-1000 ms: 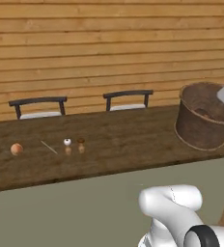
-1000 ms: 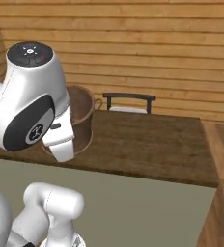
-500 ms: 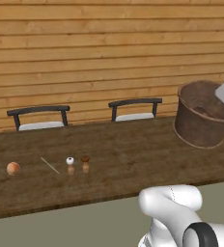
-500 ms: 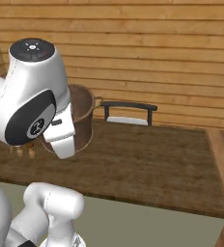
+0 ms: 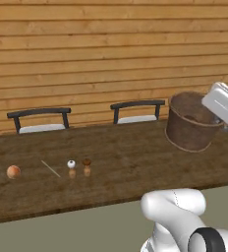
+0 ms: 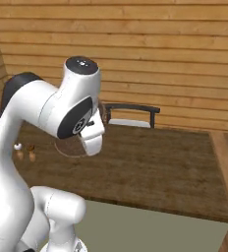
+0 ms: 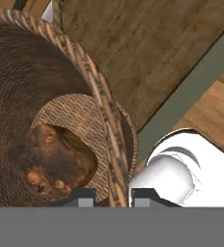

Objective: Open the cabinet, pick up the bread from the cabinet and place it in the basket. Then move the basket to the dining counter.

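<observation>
The round brown woven basket is gripped at its rim by the closed hand, over the right part of the dark wood-grain tabletop. Bread lies inside. Bare tabletop surrounds it.

White arm bends up from its base, forearm reaching forward. Its fingers point downward, closed tight, one on each side of a rim.
</observation>
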